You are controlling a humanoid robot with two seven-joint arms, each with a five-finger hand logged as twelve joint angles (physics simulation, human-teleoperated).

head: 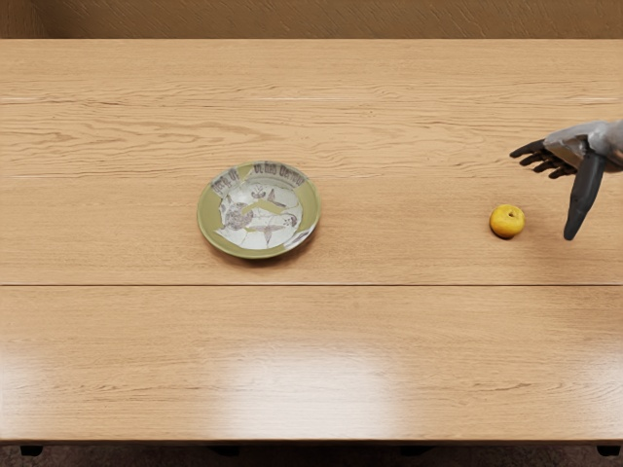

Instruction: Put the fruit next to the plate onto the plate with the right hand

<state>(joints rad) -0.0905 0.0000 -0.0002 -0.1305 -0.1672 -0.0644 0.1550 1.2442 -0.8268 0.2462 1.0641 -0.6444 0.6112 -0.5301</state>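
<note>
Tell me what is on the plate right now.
Nothing lies on the plate, only its painted pattern. The yellow fruit sits apart on the table, by the open right hand. Nothing covers the plate's inside.

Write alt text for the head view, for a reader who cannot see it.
The right hand hovers open near the picture's right edge, close to a small yellow fruit but not touching it. A green-rimmed patterned plate sits left of centre on the wooden table, well apart from the fruit and holding nothing.
</note>
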